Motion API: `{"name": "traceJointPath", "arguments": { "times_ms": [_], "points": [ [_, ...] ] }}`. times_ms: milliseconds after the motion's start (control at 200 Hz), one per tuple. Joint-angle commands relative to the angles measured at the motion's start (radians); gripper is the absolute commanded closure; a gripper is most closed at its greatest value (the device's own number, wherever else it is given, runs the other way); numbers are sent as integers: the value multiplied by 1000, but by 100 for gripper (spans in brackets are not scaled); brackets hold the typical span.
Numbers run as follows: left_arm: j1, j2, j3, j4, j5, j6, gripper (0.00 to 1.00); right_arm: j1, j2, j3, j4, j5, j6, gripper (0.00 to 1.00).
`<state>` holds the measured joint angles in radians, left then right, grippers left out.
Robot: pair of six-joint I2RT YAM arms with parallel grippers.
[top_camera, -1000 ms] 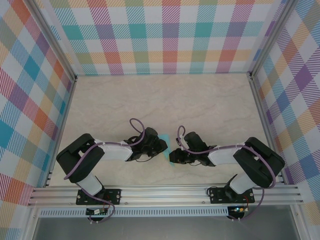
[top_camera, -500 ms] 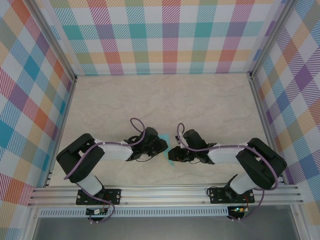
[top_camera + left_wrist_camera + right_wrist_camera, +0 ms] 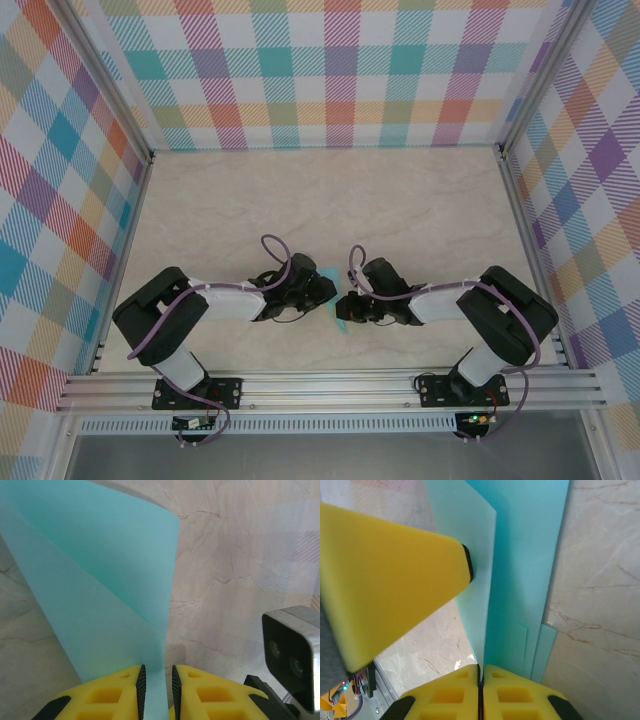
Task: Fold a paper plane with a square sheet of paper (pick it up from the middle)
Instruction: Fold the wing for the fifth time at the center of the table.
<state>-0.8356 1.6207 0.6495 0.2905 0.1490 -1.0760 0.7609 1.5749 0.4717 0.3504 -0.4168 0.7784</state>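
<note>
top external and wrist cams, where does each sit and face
Top external: above and behind, looking down on the table; left arm and right arm show.
Left wrist: on the left gripper, looking along its fingers at the square sheet of paper.
Right wrist: on the right gripper, shut on that sheet.
Shared: both wrist views show the sheet.

left arm, right arm: black joints, white links | cables: purple | jaws: yellow, black pads
</note>
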Motion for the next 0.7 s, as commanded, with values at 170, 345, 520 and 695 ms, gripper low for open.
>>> {"name": "traceJointPath", "arguments": {
  "times_ms": [170,345,520,695],
  "points": [
    [-8,-132,21,-44,-39,55,65,-4,3,-96,103,4,48,95],
    [-7,-174,-15,-11,-46,66,62,-5,6,-114,134,18,119,97],
    [-7,-144,-47,47,-28,48,63,-5,8,-116,120,17,148,96],
    [-8,-81,-45,120,14,43,65,-6,27,-116,115,19,165,96]
  ]
}}
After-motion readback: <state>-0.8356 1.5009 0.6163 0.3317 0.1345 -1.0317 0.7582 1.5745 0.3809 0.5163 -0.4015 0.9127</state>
